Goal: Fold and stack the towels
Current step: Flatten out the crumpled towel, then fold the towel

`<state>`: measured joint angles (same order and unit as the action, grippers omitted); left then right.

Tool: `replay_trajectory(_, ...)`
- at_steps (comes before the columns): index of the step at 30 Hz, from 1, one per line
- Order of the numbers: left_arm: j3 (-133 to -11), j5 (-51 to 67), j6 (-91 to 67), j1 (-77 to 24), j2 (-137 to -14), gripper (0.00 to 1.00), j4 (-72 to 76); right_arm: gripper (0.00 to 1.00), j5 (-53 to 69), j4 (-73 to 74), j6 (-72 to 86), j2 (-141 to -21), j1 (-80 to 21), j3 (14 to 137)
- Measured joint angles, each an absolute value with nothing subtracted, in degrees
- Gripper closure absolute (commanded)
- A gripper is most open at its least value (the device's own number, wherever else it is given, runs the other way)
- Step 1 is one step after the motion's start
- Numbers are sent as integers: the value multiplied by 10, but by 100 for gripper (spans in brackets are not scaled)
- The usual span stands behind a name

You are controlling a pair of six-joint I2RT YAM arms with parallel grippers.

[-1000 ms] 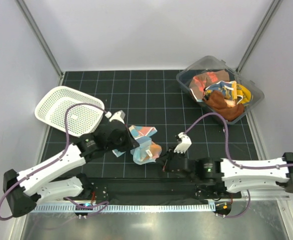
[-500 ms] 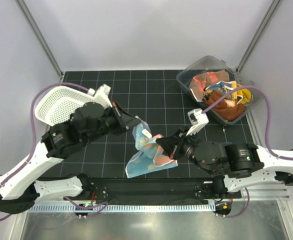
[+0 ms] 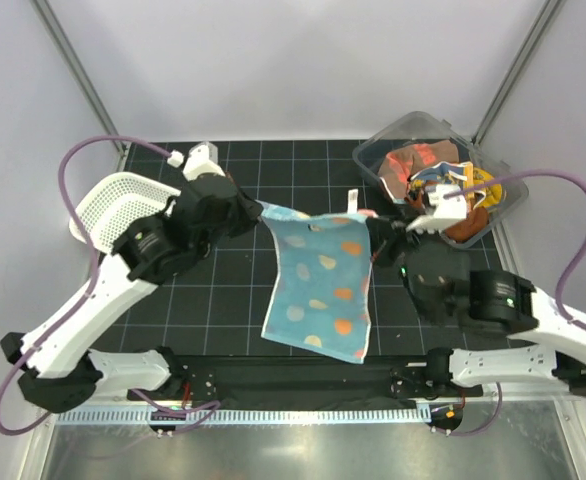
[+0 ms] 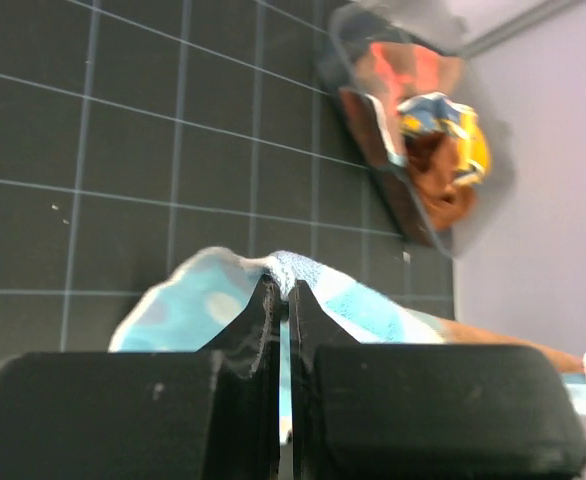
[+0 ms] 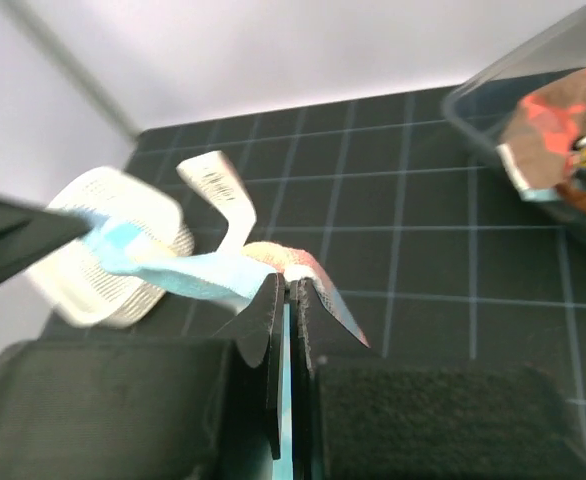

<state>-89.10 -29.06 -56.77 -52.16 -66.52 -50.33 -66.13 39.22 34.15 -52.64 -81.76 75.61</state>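
Note:
A light blue towel [image 3: 319,285] with orange and pale spots hangs spread in the air above the mat, a white label [image 3: 353,201] sticking up from its top edge. My left gripper [image 3: 261,209] is shut on its top left corner [image 4: 285,272]. My right gripper [image 3: 370,228] is shut on its top right corner [image 5: 293,270]. The towel's top edge is stretched between them. More towels [image 3: 443,190], rust-brown, red-orange and yellow-blue, lie crumpled in the clear bin [image 3: 398,132] at the back right.
A white mesh basket [image 3: 113,200] stands at the left, partly behind my left arm. The black gridded mat [image 3: 303,165] covers the table. Cables loop above both arms. A metal rail runs along the near edge.
Both grippers have risen and moved apart, lifting the crumpled towel off the mat and pulling it open until it hangs flat between them.

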Motion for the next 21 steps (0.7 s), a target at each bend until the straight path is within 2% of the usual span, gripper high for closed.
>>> replay_trajectory(4,-870,-253,-548,-441,-705,100,-469,99,-537,327,303,-582,-610,743)
replay_trajectory(10,-863,-170,-503,-305,-780,100,-377,99,-312,234,287,-753,-395,739)
replay_trajectory(15,-869,-70,-482,-222,-894,100,-273,99,-170,185,274,-896,-308,794)
replay_trajectory(21,-908,22,-472,-154,-1043,100,-204,99,-56,133,261,-1031,-248,902)
